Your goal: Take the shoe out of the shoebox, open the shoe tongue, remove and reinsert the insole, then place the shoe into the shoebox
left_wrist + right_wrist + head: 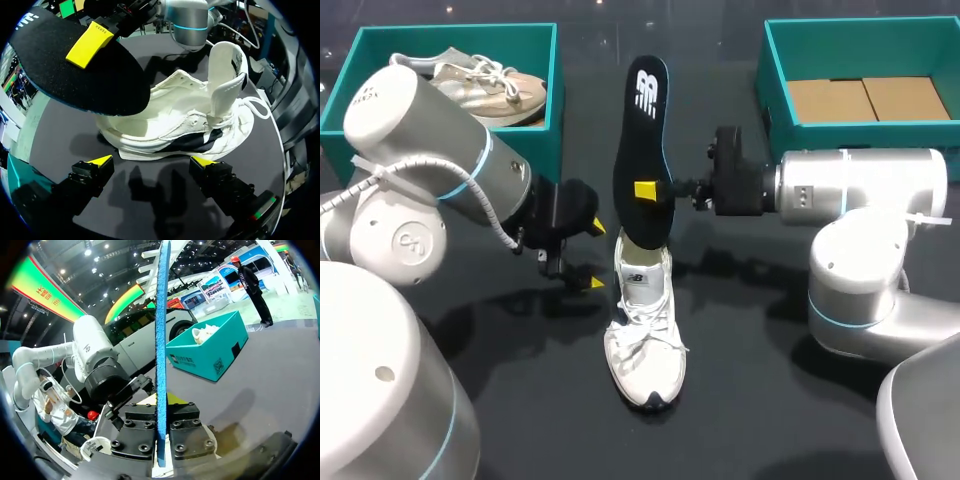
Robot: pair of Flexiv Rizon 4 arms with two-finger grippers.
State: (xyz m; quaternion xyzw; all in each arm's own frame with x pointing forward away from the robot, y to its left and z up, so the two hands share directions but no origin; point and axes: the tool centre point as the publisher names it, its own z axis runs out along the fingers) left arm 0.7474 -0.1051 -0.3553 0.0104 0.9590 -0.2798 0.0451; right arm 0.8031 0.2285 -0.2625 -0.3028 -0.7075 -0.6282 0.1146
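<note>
A white shoe (pixel 642 330) lies on the black table, toe toward the front edge; its tongue (pixel 225 75) stands pulled up. My right gripper (pixel 655 190) is shut on the black insole (pixel 642 130), holding it on edge above the shoe's heel opening; its lower end hangs just over the opening (pixel 165 107). In the right wrist view the insole's blue edge (pixel 161 340) runs up from between the closed fingers. My left gripper (pixel 594 255) stands open beside the shoe's left flank, with the shoe (pixel 190 125) just ahead of its yellow tips and nothing between them (pixel 152 161).
A teal shoebox (pixel 550 100) at the back left holds a second, beige shoe (pixel 485 80). Another teal box (pixel 775 110) at the back right shows only its cardboard floor. Both arms flank the shoe at mid-table.
</note>
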